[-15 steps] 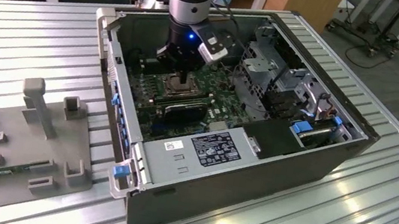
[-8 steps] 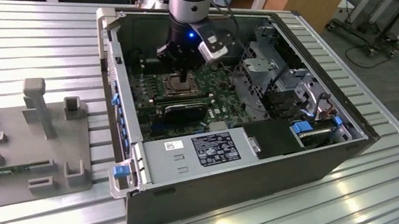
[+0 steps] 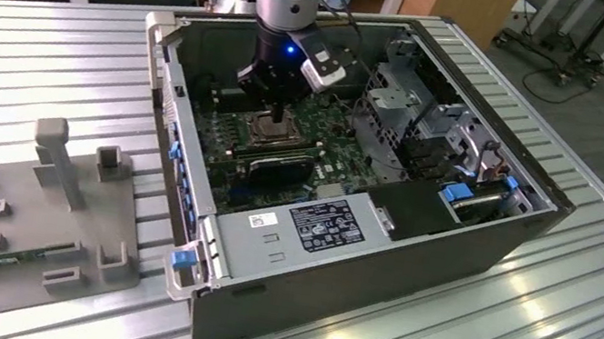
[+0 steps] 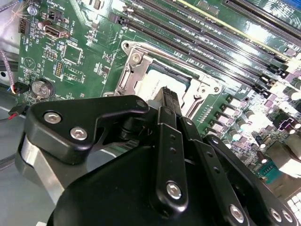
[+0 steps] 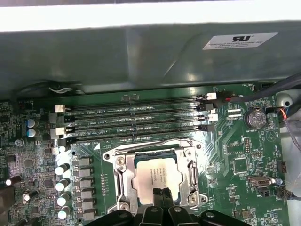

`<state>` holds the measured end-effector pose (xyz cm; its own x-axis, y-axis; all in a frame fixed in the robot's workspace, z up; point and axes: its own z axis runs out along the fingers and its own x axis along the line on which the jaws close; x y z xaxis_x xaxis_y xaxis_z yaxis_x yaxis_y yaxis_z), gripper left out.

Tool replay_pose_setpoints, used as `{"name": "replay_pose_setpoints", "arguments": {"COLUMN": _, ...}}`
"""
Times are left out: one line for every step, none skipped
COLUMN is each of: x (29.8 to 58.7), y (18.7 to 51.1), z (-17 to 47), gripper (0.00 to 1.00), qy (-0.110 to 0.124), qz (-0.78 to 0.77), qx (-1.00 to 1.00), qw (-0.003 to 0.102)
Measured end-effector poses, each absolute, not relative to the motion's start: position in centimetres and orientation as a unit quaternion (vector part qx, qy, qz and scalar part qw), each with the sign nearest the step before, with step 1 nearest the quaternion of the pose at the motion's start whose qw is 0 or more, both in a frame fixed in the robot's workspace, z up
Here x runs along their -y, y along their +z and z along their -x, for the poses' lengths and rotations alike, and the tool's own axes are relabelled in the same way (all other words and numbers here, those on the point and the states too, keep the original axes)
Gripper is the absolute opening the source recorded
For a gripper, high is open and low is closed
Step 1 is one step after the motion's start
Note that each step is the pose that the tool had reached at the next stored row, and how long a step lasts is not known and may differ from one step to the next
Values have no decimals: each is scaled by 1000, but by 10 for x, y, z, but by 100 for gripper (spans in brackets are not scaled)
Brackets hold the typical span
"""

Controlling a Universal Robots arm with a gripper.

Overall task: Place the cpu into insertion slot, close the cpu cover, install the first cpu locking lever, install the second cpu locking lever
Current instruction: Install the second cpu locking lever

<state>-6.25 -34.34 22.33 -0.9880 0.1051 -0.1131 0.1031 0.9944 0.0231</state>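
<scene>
arm: reaching pretty much straight down from above in the exterior view, wrist vertical, blue light glowing on it
gripper (image 3: pixel 275 116): pointing down, black linkage fingers (image 4: pixel 170 101) pressed right together with no gap in both wrist views
grip: nothing pinched between the tips (image 5: pixel 162 194), far as I can see

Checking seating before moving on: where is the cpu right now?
In the first wrist view the cpu lies flat in the insertion slot, beside the long memory slots, with the end effector at its edge.
</scene>
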Motion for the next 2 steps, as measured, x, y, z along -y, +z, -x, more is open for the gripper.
{"name": "replay_pose_setpoints", "arguments": {"x": 343, "y": 223, "z": 63, "gripper": 11, "qy": 9, "qz": -52, "qx": -997, "qw": 57}}
{"name": "replay_pose_setpoints", "arguments": {"x": 343, "y": 223, "z": 63, "gripper": 11, "qy": 9, "qz": -52, "qx": -997, "qw": 57}}
